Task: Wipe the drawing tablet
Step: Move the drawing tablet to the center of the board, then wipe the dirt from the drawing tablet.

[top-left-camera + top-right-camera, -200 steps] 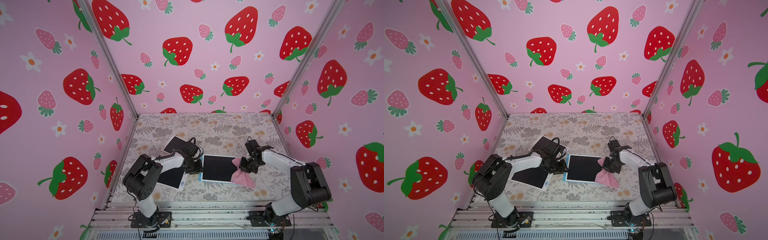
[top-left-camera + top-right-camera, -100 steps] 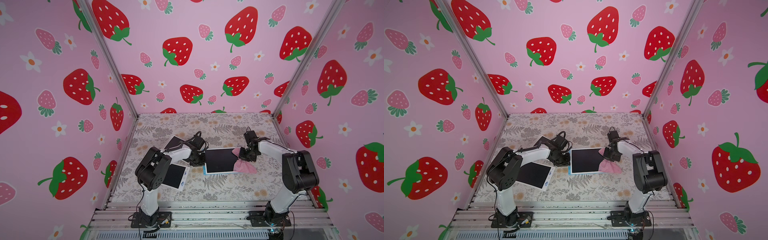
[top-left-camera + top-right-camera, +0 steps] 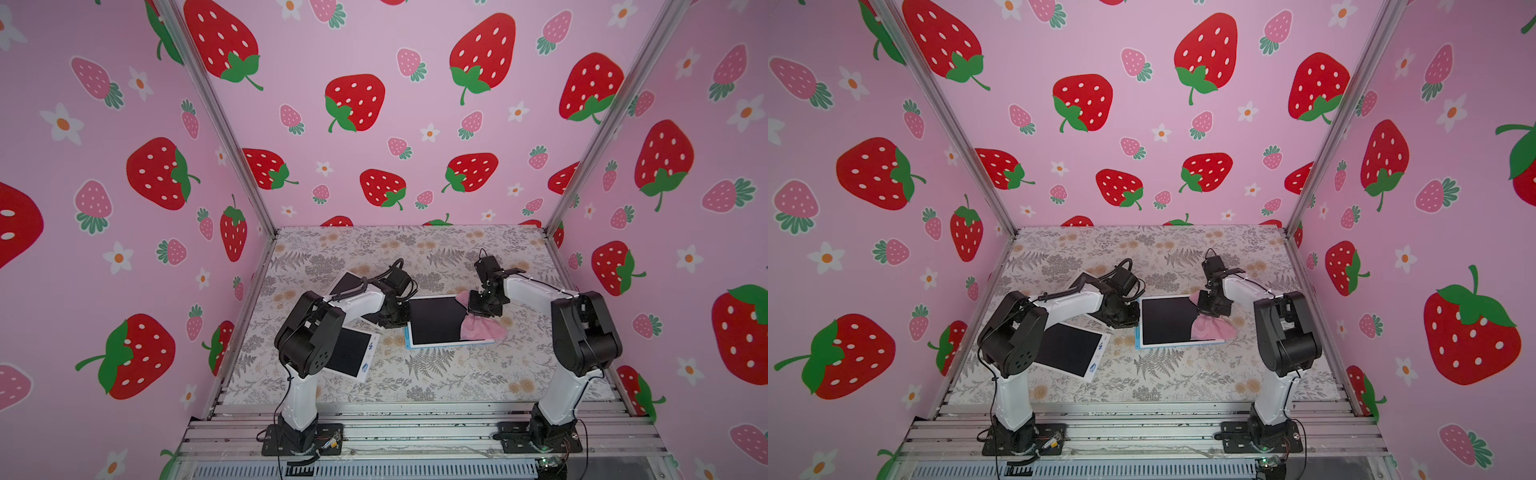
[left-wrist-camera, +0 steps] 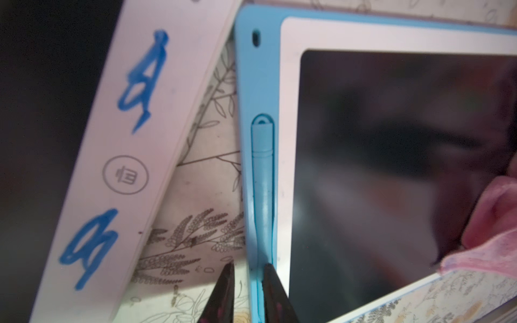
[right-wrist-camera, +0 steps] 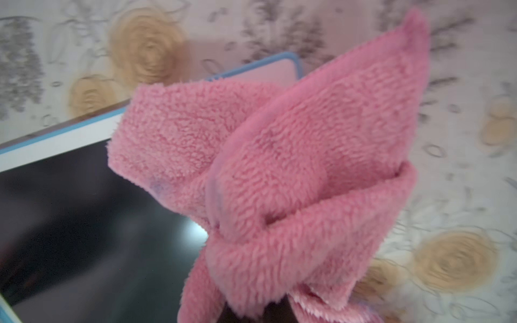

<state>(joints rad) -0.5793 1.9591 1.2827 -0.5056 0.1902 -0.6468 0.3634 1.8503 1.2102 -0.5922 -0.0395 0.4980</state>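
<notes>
Right hand (image 3: pixel 478 309) clenching pink cloth (image 3: pixel 482 328) on blue tablet (image 3: pixel 432 322), left hand (image 4: pixel 246 282) pinching tablet's edge

Right gripper (image 5: pixel 251 314): almost wholly buried under the pink cloth (image 5: pixel 279 173); only a dark sliver shows at the right wrist picture's edge.

Drawing tablet (image 3: pixel 436 320): its right end lies covered by the cloth in both top views; in the left wrist view its screen is blurred and runs off the frame.

Left gripper (image 4: pixel 246 293): just the two dark fingertips enter the frame, straddling the tablet's blue rim; in a top view the wrist hides them.

White tablet (image 3: pixel 1073 349): partly hidden behind the left arm; its blue scribbles are unreadable.

Dark tablet (image 3: pixel 349 282): mostly hidden under the left arm.
</notes>
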